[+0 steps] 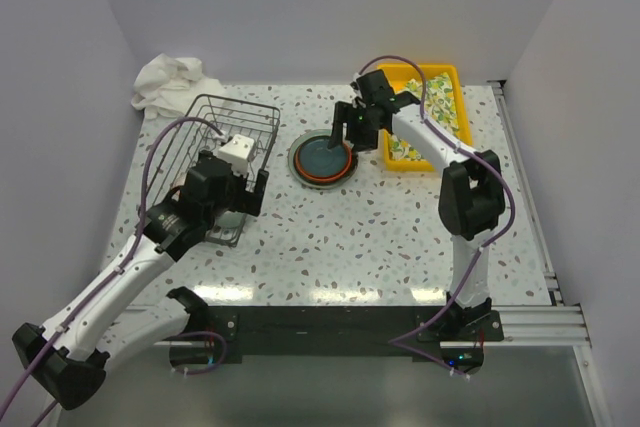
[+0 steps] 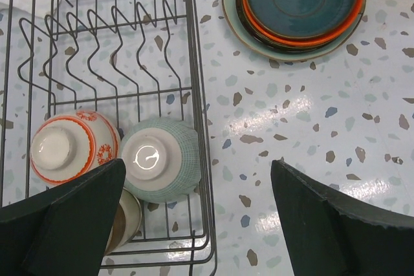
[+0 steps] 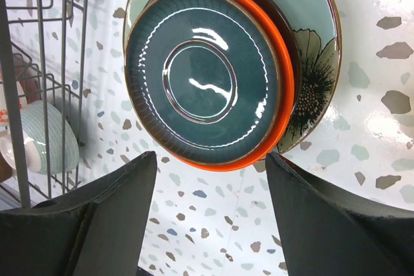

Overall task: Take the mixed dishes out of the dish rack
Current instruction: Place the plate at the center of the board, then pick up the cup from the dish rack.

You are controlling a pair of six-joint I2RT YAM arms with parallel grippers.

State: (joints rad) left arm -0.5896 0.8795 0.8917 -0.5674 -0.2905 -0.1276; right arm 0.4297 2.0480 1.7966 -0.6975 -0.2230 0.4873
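Teal plate (image 3: 204,82) below wide right jaws | green cup (image 2: 158,159) below wide left jaws

**Surroundings on the speckled tabletop**

A white terrazzo-pattern tabletop (image 1: 380,237) with grey and brown flecks fills the middle of the overhead view. A crumpled white fabric cloth (image 1: 168,82) lies at the upper left. A rectangular yellow plastic tray (image 1: 425,68) sits at the upper right, holding a lemon-print cloth (image 1: 445,107). Pale plain walls surround the table.
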